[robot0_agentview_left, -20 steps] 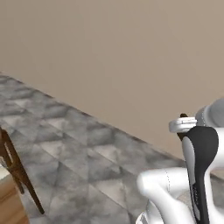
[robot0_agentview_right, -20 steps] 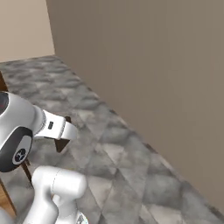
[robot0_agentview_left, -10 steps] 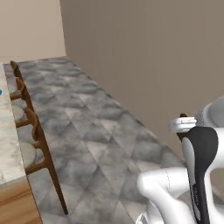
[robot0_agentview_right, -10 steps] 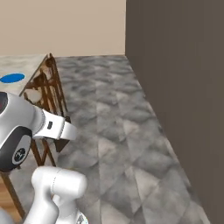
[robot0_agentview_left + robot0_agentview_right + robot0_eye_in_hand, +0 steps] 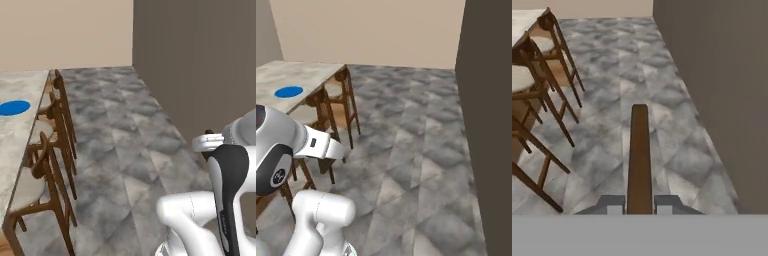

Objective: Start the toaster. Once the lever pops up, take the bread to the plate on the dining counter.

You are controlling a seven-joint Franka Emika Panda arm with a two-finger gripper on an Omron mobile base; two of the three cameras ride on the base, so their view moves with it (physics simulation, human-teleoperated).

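Observation:
My gripper [image 5: 639, 202] is shut on the bread [image 5: 639, 150], a thin dark-brown slice seen edge-on, sticking forward between the two fingertips above the stone floor. The round bright-blue plate [image 5: 14, 107] [image 5: 289, 92] lies flat on the pale marbled dining counter [image 5: 22, 145] [image 5: 311, 75], far to the left of the arm and well apart from the hand. The toaster is out of view.
Wooden stools [image 5: 47, 165] [image 5: 331, 107] [image 5: 534, 80] line the counter's near side, between me and the plate. A dark wall [image 5: 200, 65] [image 5: 488, 125] [image 5: 722, 80] stands close on the right. Grey tiled floor [image 5: 115, 135] runs between the stools and that wall.
The whole picture has swung as the base turned: the counter, plate and stools have come into view on the left. The gripper stays shut on the bread.

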